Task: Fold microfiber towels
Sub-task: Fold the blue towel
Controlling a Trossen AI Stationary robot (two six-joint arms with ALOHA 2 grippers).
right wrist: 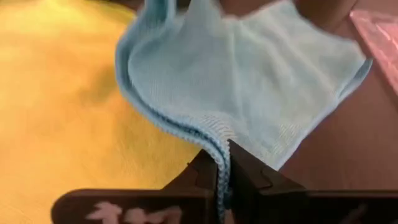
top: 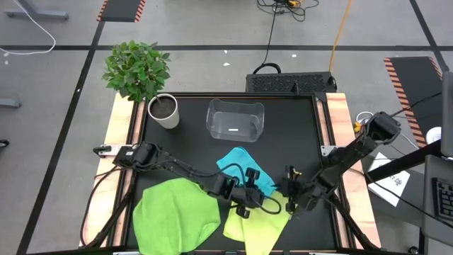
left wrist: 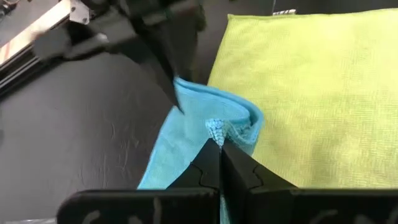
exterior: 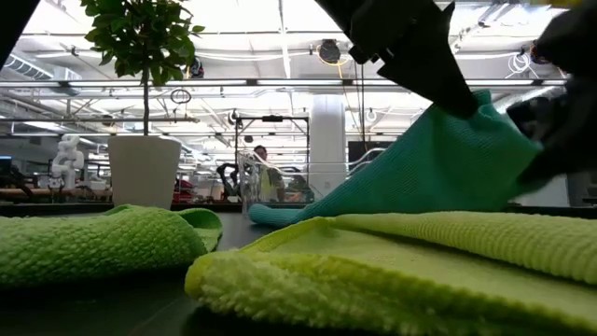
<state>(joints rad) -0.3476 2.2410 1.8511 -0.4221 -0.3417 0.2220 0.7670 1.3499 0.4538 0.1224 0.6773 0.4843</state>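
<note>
The turquoise towel (top: 243, 168) lies mid-table, its near part raised between both grippers and its far end (exterior: 270, 214) on the table. My left gripper (left wrist: 219, 144) is shut on one bunched bit of its edge, and my right gripper (right wrist: 224, 152) is shut on its hem a little to the right. The bright green towel (top: 177, 212) lies mostly flat at the near left. The pale yellow-green towel (top: 258, 223) lies spread at the near middle, under the raised turquoise one. My left gripper pinches a bunched fold of the turquoise towel's edge (left wrist: 215, 129) between its two fingers, slanting down from the table's left. The cloth there is raised off the table and falls away slack toward the far side. My right gripper pinches the towel's stitched hem (right wrist: 214, 137) between its two fingers, slanting down from the table's right. The cloth fans out beyond the fingers, raised over the yellow-green towel (right wrist: 68, 106), with a loose fold along one side.
A clear plastic bin (top: 235, 119) stands at the far middle of the black table top (top: 297, 134). A white pot with a small green plant (top: 163, 111) stands at the far left. Bare table lies between the bin and the towels.
</note>
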